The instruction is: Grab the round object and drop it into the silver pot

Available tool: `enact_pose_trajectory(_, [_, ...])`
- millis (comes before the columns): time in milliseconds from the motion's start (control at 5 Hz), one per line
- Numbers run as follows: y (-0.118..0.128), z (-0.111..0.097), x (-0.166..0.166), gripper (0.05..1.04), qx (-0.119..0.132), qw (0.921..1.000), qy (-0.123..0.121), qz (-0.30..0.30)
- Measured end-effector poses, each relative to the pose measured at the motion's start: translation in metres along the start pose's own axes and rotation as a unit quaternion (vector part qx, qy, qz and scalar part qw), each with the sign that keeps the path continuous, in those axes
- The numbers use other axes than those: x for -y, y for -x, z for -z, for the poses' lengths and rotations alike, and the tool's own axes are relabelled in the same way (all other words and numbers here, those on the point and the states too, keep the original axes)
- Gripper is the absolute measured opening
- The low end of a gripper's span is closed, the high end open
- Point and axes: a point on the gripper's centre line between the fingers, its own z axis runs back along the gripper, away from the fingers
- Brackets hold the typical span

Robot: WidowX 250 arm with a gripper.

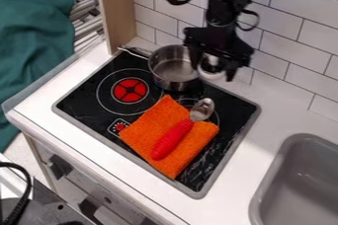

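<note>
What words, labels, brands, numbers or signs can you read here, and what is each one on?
No words, labels, brands or numbers can be read.
Small pale marks around the red printed dial on the black stove top: too small to read.
Red burner: a printed pattern, no readable text.

On the counter (284,113), the stovetop (84,99) lies left of the sink (271,180), with the tiled wall (280,36) behind. The pot (159,77) stands at the back of the stovetop, right of and behind the left burner (129,91), and the round object (211,67) is just right of the pot, at the gripper (213,69). In front of the pot, the cloth (145,129) lies right of the knob (119,127), with the spoon (173,140) slantwise on it, bowl end toward the back.
</note>
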Motion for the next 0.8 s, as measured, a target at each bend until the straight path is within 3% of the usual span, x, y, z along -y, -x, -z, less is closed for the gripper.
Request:
enact_pose_trajectory(200, [-0.005,0.004,-0.044,0.859,0.009,0.9994,0.001,-0.034])
enact_pose_trajectory(400, [0.001,0.017,-0.058,0.859,-0.007,0.9994,0.0,-0.033])
enact_pose_trajectory(600, [-0.002,0.017,-0.064,0.859,-0.004,0.9994,0.004,-0.035])
enact_pose_trajectory(800, [-0.002,0.018,-0.062,0.921,-0.003,0.9995,0.011,-0.03])
